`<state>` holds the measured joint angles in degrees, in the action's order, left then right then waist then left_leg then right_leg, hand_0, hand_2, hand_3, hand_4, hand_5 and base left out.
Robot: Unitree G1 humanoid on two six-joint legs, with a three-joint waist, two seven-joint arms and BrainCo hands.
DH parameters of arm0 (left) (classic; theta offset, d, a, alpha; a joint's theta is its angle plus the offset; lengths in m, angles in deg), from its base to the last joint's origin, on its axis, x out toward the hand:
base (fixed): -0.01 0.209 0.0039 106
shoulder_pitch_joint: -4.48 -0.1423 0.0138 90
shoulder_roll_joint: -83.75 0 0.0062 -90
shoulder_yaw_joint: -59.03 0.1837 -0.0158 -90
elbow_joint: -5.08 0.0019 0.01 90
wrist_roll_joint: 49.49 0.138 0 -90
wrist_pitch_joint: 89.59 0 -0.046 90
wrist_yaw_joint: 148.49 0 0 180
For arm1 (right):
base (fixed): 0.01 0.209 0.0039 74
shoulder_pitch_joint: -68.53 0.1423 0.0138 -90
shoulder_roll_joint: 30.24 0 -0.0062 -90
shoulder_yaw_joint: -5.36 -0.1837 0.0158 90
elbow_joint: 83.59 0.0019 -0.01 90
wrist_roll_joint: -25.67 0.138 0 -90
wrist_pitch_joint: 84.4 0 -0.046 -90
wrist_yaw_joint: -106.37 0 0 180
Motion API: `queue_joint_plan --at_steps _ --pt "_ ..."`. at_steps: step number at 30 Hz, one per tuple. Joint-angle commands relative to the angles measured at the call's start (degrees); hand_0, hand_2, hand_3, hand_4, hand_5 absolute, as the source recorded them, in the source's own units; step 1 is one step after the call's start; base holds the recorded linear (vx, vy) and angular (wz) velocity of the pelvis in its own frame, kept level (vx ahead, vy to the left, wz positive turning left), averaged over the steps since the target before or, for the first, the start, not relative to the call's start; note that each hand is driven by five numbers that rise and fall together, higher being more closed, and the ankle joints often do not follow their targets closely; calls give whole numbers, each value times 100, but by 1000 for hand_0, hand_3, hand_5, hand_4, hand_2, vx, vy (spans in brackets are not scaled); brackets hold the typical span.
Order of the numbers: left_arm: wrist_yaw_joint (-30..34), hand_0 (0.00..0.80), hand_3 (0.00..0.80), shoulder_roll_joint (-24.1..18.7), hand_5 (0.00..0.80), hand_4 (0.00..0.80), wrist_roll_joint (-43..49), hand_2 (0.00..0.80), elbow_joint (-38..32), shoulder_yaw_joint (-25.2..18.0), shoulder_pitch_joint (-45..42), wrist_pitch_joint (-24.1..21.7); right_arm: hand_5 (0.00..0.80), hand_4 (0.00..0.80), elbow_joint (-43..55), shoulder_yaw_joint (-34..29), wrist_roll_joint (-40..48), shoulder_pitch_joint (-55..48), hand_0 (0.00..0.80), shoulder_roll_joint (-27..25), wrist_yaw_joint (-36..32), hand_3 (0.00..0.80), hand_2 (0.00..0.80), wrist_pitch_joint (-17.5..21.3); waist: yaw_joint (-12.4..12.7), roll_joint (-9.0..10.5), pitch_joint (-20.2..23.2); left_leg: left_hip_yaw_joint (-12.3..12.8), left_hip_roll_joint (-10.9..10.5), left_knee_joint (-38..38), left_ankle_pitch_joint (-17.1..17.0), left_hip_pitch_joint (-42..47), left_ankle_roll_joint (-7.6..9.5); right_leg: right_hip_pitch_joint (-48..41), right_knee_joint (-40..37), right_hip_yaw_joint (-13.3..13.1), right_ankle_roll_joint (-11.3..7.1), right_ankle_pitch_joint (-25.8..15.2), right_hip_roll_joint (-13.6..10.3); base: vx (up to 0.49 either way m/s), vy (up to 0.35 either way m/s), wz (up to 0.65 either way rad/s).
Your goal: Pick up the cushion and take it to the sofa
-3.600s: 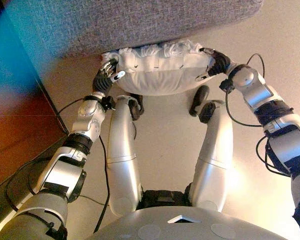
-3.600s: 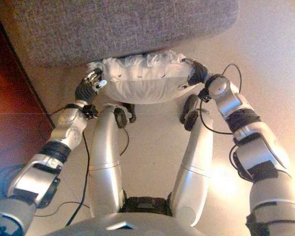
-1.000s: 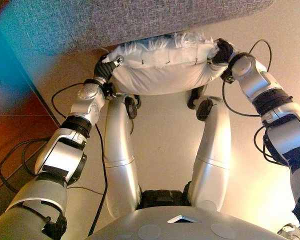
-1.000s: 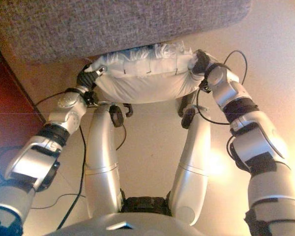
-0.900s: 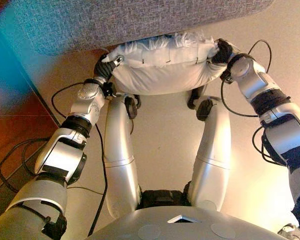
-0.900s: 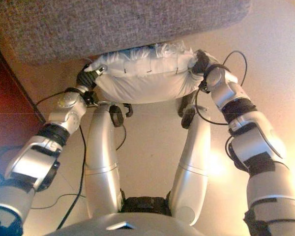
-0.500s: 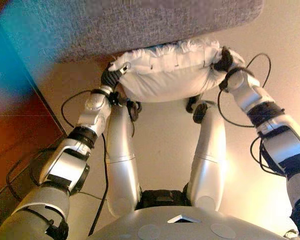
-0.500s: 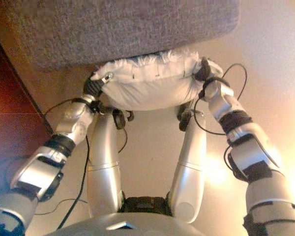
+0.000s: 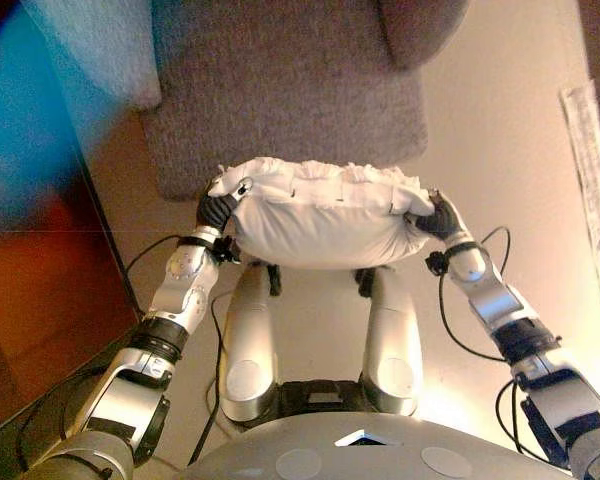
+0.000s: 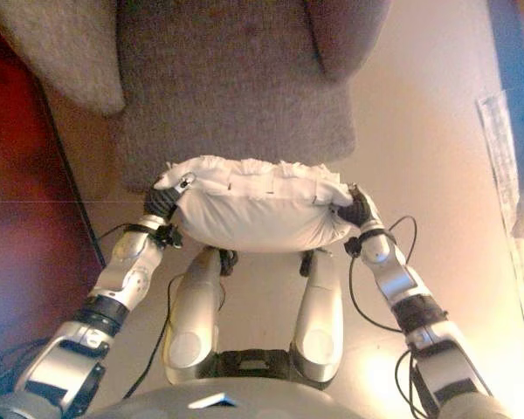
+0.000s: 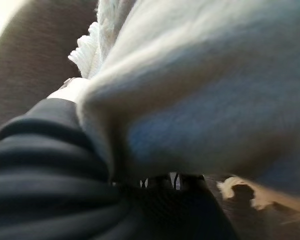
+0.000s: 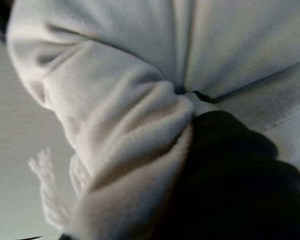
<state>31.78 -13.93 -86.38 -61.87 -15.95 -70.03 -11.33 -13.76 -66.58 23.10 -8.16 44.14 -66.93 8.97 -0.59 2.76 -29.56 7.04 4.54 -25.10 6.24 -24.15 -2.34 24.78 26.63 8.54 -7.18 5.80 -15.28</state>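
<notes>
The white cushion [image 9: 320, 212] with a fringed edge hangs in the air between my two hands. My left hand [image 9: 218, 210] grips its left end, with the thumb lying on top. My right hand [image 9: 436, 218] grips its right end, and the cloth bunches against that hand in the right wrist view [image 12: 140, 125]. The cushion's far edge overlaps the front edge of the grey fabric sofa seat [image 9: 280, 90]. The cushion also shows in the left wrist view [image 11: 200, 90], pressed against that hand's dark cover.
The sofa has a padded arm on the left [image 9: 110, 50] and another on the right [image 9: 420, 20]. A dark red-brown surface [image 9: 40, 280] lies to the left. Beige floor [image 9: 500, 120] lies to the right, with a pale sheet [image 9: 595, 150] at the right edge.
The whole picture has shifted, so the sofa's seat and arms now show. Both hands still hold the cushion, which now sits higher and closer to my body, at the seat's front edge.
</notes>
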Motion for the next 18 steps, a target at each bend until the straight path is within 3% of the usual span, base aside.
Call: queue_joint_plan --at_steps 1,3,6,10,15,18 --pt "161 800 800 62 800 800 -147 800 -739 -281 35 -185 800 800 506 -464 158 -53 800 -437 -360 800 800 629 81 20 748 -109 146 613 -229 448 -170 -564 -869 247 -147 -433 116 217 -131 6" --pt "27 800 800 77 800 800 -10 800 -774 -343 -106 -179 800 800 615 -523 404 -187 800 -487 -454 800 800 695 81 65 929 -114 242 1005 -426 791 -255 -944 -1170 314 -100 -446 254 224 -162 2" --pt "-84 800 800 135 800 800 70 800 -779 -455 -231 -118 800 800 854 -813 1538 -335 800 -386 -727 800 800 624 56 72 1301 -148 318 1500 -653 1310 -342 -1535 -1626 331 -14 -451 479 239 -134 -5" --pt "25 800 800 374 800 800 -2 800 -761 -630 -500 -351 800 800 997 -1097 2163 -623 800 295 -537 800 800 836 32 31 1739 -156 358 1510 -607 1719 -357 -2037 -1821 299 132 -370 627 204 -66 -3" --pt "55 800 800 485 800 800 67 800 -982 -629 -766 -302 800 800 1297 -1144 1906 -788 800 610 -314 800 800 527 28 -28 1978 -31 107 911 -427 1835 -273 -2468 -1918 289 233 -355 612 143 36 0" --pt "198 800 800 457 800 800 32 800 -1134 -645 -757 -21 800 800 1375 -1060 1511 -724 800 546 -259 800 800 305 133 -138 2124 -73 -241 1481 -346 2115 -176 -2681 -2016 364 131 -362 641 114 84 20"
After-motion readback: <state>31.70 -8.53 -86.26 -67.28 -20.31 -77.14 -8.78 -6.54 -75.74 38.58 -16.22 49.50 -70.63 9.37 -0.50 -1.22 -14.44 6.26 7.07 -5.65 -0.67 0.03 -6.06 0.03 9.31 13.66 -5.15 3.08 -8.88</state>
